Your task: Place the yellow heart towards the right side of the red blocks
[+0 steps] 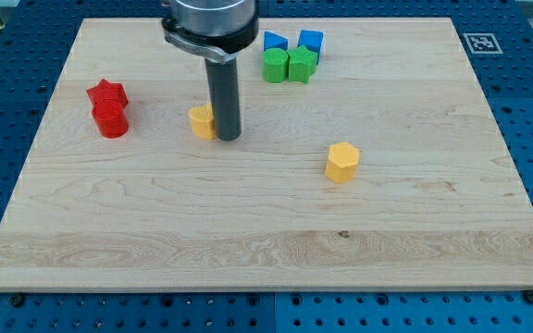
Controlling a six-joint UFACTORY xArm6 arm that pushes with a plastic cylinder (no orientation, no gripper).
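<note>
A small yellow block (200, 121), likely the heart, lies on the wooden board left of centre; its right part is hidden behind the rod. My tip (227, 138) stands right against its right side. Two red blocks sit at the view's left: a red star (107, 93) and a red round block (111, 120) just below it, touching. The yellow block is about a hand's width to the right of the red blocks.
A yellow hexagonal block (341, 162) lies right of centre. At the view's top centre are two blue blocks (276, 43) (311, 42) and two green blocks (276, 66) (301, 65) bunched together. The board (266, 250) ends on a blue perforated table.
</note>
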